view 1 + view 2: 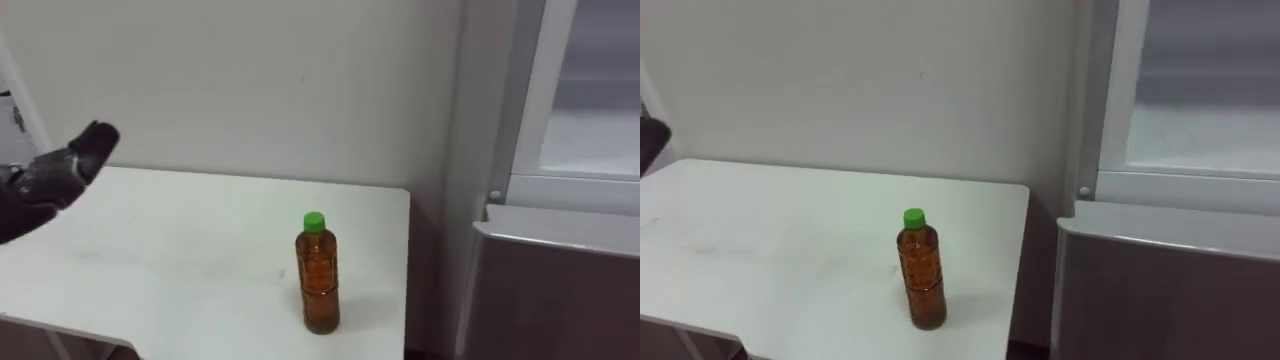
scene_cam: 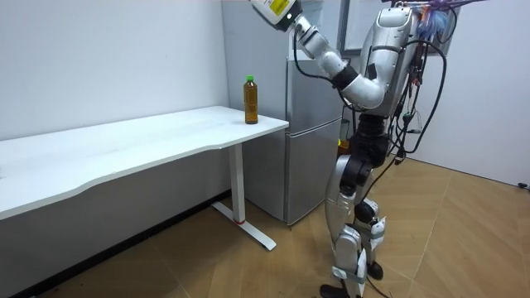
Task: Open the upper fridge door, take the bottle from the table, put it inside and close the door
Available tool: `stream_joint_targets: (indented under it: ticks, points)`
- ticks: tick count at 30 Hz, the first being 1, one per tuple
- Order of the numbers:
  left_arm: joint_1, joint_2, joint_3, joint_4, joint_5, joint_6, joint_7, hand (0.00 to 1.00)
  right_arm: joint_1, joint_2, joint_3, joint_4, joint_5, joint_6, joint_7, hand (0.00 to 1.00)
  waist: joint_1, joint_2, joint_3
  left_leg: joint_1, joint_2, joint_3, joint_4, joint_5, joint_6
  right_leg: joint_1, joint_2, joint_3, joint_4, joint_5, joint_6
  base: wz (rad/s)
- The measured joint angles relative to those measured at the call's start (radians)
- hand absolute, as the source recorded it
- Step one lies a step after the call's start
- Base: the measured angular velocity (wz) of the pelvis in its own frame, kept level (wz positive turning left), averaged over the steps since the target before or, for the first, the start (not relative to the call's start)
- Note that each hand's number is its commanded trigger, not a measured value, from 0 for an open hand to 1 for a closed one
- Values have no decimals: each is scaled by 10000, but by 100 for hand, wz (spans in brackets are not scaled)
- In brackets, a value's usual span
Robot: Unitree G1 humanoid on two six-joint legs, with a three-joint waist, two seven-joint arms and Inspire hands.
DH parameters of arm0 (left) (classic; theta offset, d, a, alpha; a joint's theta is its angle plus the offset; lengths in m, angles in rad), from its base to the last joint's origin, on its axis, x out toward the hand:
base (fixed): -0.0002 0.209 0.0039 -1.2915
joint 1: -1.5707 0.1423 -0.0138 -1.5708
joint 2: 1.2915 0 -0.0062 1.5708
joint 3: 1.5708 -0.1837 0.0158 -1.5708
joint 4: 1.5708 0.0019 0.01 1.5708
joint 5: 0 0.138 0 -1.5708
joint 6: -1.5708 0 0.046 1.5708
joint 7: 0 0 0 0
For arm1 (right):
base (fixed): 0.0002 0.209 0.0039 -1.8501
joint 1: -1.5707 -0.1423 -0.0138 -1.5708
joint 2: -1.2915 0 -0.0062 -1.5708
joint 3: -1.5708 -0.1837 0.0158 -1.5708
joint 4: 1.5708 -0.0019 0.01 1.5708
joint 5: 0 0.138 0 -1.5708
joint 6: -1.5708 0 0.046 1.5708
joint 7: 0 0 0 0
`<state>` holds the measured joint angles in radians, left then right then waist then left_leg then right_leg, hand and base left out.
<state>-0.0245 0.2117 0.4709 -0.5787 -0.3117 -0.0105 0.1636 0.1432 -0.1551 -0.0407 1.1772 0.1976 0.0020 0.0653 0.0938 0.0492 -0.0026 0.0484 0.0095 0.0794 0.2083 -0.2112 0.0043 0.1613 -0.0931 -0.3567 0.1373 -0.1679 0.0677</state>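
The bottle [image 1: 320, 275] stands upright on the table [image 1: 150, 270], near its right end. The fridge [image 1: 560, 270] stands just beside that end, to the right, with the wall [image 1: 250, 80] behind both. The left robot hand [image 1: 65, 170] hangs over the table's left part, well apart from the bottle.

Clear plastic bottle [image 1: 320, 278], matt white table [image 1: 180, 250]

A plain indoor room, furnished like a pantry corner of a home or office rather than a fitted kitchen. It has bare white walls [image 2: 108, 58] and a long white worktop [image 2: 124, 153] set against them. A silver fridge [image 2: 310, 165] stands in the corner (one compartment above, one below), on a wood parquet floor [image 2: 464, 240].
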Motion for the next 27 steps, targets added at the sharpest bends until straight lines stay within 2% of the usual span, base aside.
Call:
stream_joint_targets:
  ticks: [4,5,8,10,12,15,19,21,22,25,27]
  points:
    - [632,2,43,425,-100,-49,518,0,257,-41,-37,-216,0,-15,-6,0,148,18,5,46,-103,-2,-64,14,25,-21,-91,40,1,-79,46,1]
    - [790,-1,45,805,-131,-138,636,0,342,-39,-100,-218,-65,-12,2,0,125,-5,29,115,-131,0,-110,21,36,-8,-118,37,-2,-119,57,0]
    - [1365,-24,-28,2066,-441,-178,1034,0,349,-64,-250,-235,-68,-8,-9,0,133,32,23,159,-133,11,-117,19,37,1,-117,91,1,-133,64,-3]
    - [1759,-213,-48,2825,-509,-156,1156,0,348,-68,-274,-238,-59,-8,-57,0,105,25,43,157,-125,29,-120,18,36,-22,-107,149,-1,-134,64,-5]
    - [2184,-615,-100,3673,-505,-155,1384,0,377,-27,-272,-400,-72,12,-91,0,78,-67,60,156,-121,27,-161,16,34,-28,-95,234,0,-140,60,0]
    - [2751,-800,-569,4875,-512,-174,1634,0,417,-10,-277,-570,-73,10,-84,0,-82,-168,49,179,-130,2,-210,16,35,-32,-97,243,-2,-139,60,0]
    - [2942,-807,-1407,6895,-990,-242,1735,0,427,-11,-275,-568,-63,8,12,0,-98,-228,51,255,-122,40,-214,16,36,-6,-95,264,6,-139,60,-6]
    - [2950,-832,-1976,8683,-1561,-265,1742,0,445,-2,-278,-582,-73,-10,23,0,-172,-270,49,353,-110,147,-297,15,34,22,-87,348,1,-139,60,-13]
    - [2953,-844,-2084,9080,-1677,-263,1739,0,435,0,-276,-584,-54,-10,25,0,-148,-247,29,357,-102,195,-317,14,34,-2,-83,408,4,-139,59,-23]
    - [3045,-876,-2489,10304,-2010,-257,1712,0,486,85,-255,-675,-60,-10,25,0,-173,-387,66,346,-66,341,-378,13,31,-36,-48,553,15,-136,54,-14]
    - [2955,-867,-2708,11296,-2093,-403,1721,0,519,82,-253,-752,-58,-19,6,0,-314,-441,55,360,-65,363,-381,10,31,-21,-49,552,39,-133,51,0]
